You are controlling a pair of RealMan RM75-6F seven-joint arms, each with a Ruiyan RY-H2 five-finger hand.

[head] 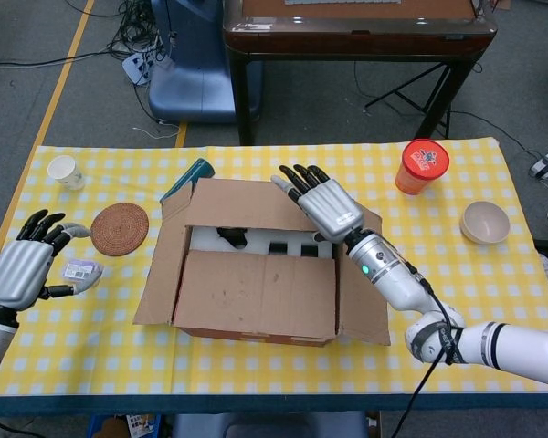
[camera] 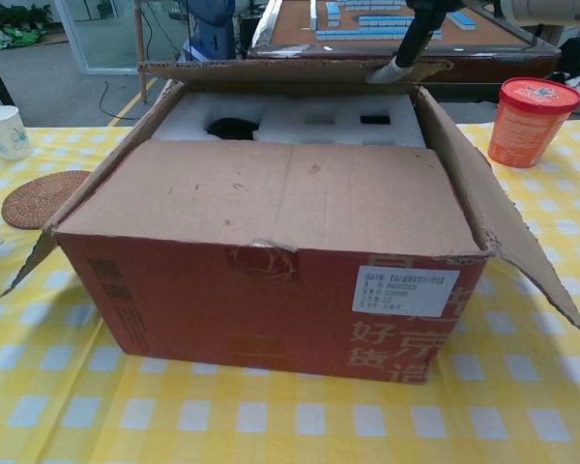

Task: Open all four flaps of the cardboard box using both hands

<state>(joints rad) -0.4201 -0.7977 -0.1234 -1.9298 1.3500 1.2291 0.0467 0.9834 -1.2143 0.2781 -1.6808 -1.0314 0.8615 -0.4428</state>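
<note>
The cardboard box (head: 256, 292) (camera: 271, 261) stands mid-table. Its near flap (head: 254, 294) (camera: 280, 198) lies flat over the opening. The far flap (head: 242, 203) (camera: 271, 70) is raised, showing white foam (head: 256, 242) (camera: 290, 121) inside. Both side flaps, left (head: 160, 265) and right (head: 363, 292) (camera: 493, 232), splay outward. My right hand (head: 320, 205) lies with fingers stretched against the far flap's right end; in the chest view one fingertip (camera: 391, 70) touches that flap's edge. It holds nothing. My left hand (head: 23, 269) hovers open over the table's left edge, away from the box.
An orange cup (head: 425, 166) (camera: 533, 121) and a bowl (head: 485, 222) sit at the right. A white paper cup (head: 66, 171) (camera: 5, 130), woven coaster (head: 121, 228) (camera: 39, 198) and small packet (head: 80, 270) lie left. A teal object (head: 187, 178) sits behind the box.
</note>
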